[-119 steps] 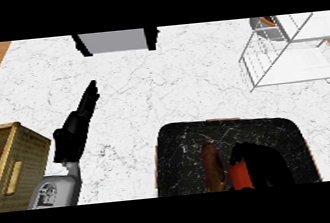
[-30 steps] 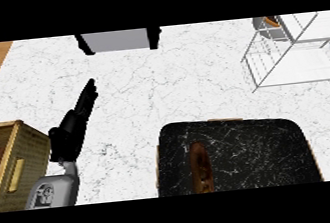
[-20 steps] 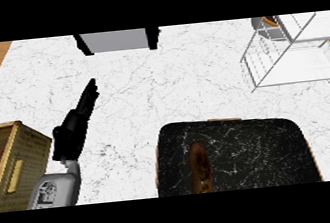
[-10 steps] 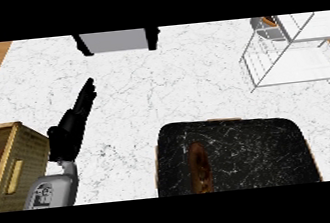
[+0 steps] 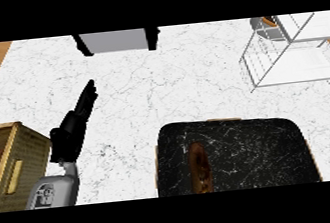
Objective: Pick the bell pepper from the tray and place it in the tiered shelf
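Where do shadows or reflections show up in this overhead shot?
Head view: the left hand casts no visible shadow on the marble counter; the dark tray shows pale veining rather than glare; light looks even, with no blown-out spots.

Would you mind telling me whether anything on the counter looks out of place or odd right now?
Yes: no bell pepper shows on the dark tray; only a brownish streak lies on it. Something orange sits at the upper edge of the tiered shelf, too small to identify. The left robot hand rests open on the left; the right one is out of view.
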